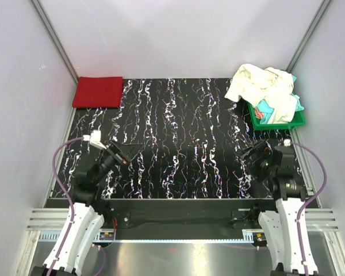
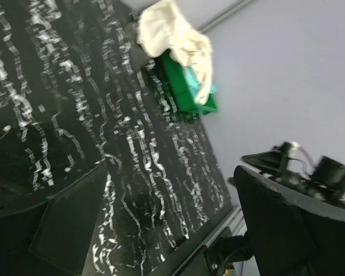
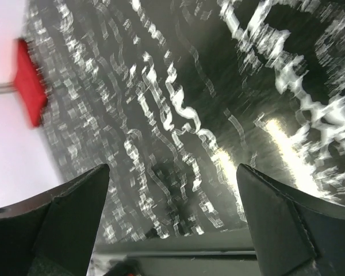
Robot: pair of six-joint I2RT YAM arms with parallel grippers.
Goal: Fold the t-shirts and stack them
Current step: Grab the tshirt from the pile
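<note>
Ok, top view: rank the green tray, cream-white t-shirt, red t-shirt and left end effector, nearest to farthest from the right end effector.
From the right end effector:
1. Green tray, just beyond it at the far right.
2. Cream-white t-shirt, heaped over the tray, reaching further back.
3. Left end effector, opposite, on the near left.
4. Red t-shirt, folded, far-left corner.

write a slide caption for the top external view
Folded red cloth t-shirt far left; crumpled cream-white cloth t-shirt heaped over green plastic tray far right

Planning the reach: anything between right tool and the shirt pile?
Yes, bare patterned tabletop, then the green tray's near rim, between right tool and the shirt pile; top view shows it.
</note>
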